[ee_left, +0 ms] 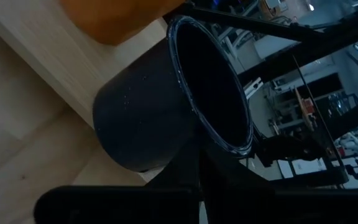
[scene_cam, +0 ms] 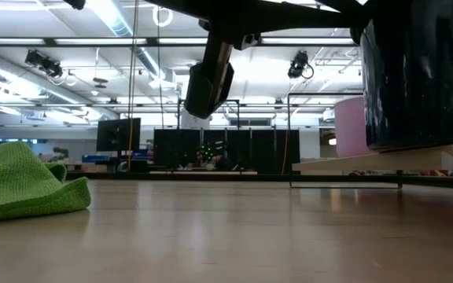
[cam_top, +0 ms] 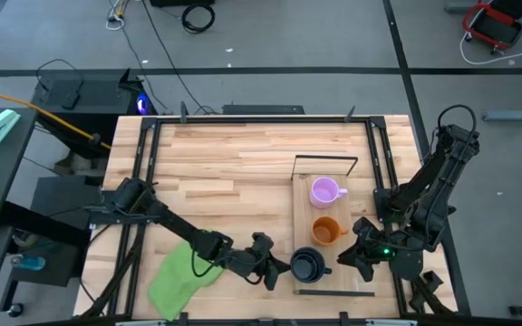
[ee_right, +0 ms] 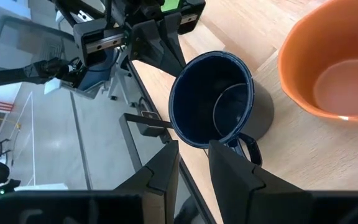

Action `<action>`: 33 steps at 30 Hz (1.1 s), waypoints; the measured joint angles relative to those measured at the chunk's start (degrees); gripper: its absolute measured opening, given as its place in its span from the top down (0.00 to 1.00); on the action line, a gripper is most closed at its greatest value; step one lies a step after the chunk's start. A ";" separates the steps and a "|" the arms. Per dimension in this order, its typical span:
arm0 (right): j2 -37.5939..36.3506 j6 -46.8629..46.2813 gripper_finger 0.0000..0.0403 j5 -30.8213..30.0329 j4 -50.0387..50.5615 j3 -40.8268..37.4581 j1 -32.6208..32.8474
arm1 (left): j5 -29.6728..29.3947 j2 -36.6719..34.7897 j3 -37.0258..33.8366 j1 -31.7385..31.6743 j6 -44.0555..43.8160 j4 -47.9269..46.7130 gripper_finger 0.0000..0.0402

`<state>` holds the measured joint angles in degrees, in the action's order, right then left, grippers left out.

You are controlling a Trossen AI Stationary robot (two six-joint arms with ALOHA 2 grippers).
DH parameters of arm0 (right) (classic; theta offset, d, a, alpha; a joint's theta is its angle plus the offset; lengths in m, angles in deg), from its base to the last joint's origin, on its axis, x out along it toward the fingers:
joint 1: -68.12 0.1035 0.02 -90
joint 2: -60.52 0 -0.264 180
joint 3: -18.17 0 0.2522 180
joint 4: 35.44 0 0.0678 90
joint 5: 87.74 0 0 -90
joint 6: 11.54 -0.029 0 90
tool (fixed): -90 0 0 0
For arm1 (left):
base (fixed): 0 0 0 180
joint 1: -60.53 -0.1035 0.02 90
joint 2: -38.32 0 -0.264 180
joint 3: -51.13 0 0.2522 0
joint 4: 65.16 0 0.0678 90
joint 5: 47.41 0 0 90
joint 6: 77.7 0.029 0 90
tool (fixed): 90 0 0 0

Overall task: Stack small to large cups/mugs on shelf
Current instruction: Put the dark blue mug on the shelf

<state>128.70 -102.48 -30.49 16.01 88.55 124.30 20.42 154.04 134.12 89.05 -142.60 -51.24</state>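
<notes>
**Black mug on shelf end, gripper at its side – tip risk**

Risk: black enamel mug (cam_top: 308, 265) sits at near end of long light-wood shelf board (cam_top: 303, 199); any sideways drag by L arm could slide it off edge or tip it. Also could knock orange ceramic mug (cam_top: 325, 230) just beside it. Light purple mug (cam_top: 323, 191) further along the board.

Left gripper (cam_top: 282, 268) pressed together, at black mug's outside. Right gripper (cam_top: 356, 254) spread, empty, near mug handle side, apart from it.

Shelf (cam_top: 302, 195): 3 mugs fill its length. Green cloth (cam_top: 181, 272) blocks table's near-left; center open.
</notes>
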 joint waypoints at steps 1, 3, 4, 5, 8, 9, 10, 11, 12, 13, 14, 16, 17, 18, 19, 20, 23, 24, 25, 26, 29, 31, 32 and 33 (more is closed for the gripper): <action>0.00 -0.59 0.76 0.00 0.09 0.00 0.00 | 0.51 0.00 0.00 -0.19 0.00 -0.01 0.97; 0.00 -2.11 0.76 0.26 0.57 0.00 0.00 | 1.68 0.00 0.00 -0.70 -0.10 0.06 0.97; 0.00 -2.93 0.76 0.61 0.89 0.00 0.00 | 2.22 0.00 0.00 -0.85 -0.13 0.08 0.97; 0.00 -3.85 0.76 0.91 1.28 0.00 0.00 | 2.64 0.00 0.00 -1.01 -0.15 0.09 0.96; 0.34 -6.96 0.76 1.82 2.59 0.00 0.00 | 3.08 0.00 0.02 -1.42 -0.11 0.07 0.95; 0.53 -8.03 0.76 2.22 2.99 0.00 0.00 | 3.63 0.00 0.02 -1.53 -0.11 0.09 0.94; 0.75 -8.93 0.76 2.89 3.24 0.00 0.00 | 4.25 0.00 0.02 -1.68 -0.11 0.13 0.94; 1.02 -9.80 0.76 3.68 3.24 0.00 0.00 | 4.65 0.00 0.04 -1.73 -0.13 0.15 0.94; 1.33 -10.75 0.76 4.58 3.32 0.00 -0.04 | 5.20 0.00 0.04 -1.73 -0.11 0.17 0.94; 1.62 -11.32 0.76 5.40 3.55 0.00 -0.15 | 5.51 0.00 0.04 -1.73 0.01 0.18 0.94; 2.00 -11.63 0.76 6.05 3.70 0.00 -0.17 | 5.52 0.00 0.04 -1.73 0.04 0.17 0.94; 2.66 -12.67 0.76 6.79 3.81 0.00 -0.17 | 5.85 0.00 0.05 -1.73 0.09 0.17 0.95; 3.05 -13.37 0.76 7.02 4.13 0.00 -0.17 | 5.92 0.00 0.05 -1.73 0.09 0.17 0.95; 3.42 -14.05 0.76 7.27 4.46 0.00 -0.25 | 5.91 0.00 0.07 -1.73 0.38 0.11 0.95; 3.75 -14.48 0.76 7.37 4.66 0.00 -0.36 | 5.93 0.00 0.07 -1.73 1.11 0.07 0.95; 4.07 -14.53 0.76 7.37 4.60 0.00 -0.53 | 5.91 0.00 0.07 -1.73 1.94 0.02 0.95; 4.42 -14.06 0.76 7.33 4.66 0.00 -0.61 | 5.91 0.00 0.07 -1.73 2.58 0.20 0.94; 4.42 -14.05 0.76 7.17 4.63 0.00 -0.61 | 5.93 0.00 0.07 -1.73 2.58 0.24 0.94; 4.41 -14.05 0.76 7.00 4.66 0.00 -0.61 | 5.99 0.00 0.07 -1.73 2.58 0.24 0.94; 4.38 -14.04 0.76 6.85 4.64 0.00 -0.61 | 6.02 0.00 0.07 -1.73 2.58 0.24 0.94; 4.24 -13.81 0.76 6.12 4.64 0.00 -0.63 | 6.02 0.00 0.07 -1.45 2.58 0.22 0.93; 4.24 -13.74 0.76 6.03 4.67 0.00 -0.68 | 6.02 0.00 0.07 -1.30 2.62 0.21 0.93; 4.24 -13.74 0.76 6.03 4.65 0.00 -0.68 | 6.01 0.00 0.07 -1.29 2.62 0.22 0.94; 4.24 -13.74 0.76 6.03 4.64 0.00 -0.68 | 6.02 0.00 0.07 -1.29 2.62 0.21 0.94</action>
<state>132.94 -116.22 -24.46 20.65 88.55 123.62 26.45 154.04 134.19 87.76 -139.98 -51.04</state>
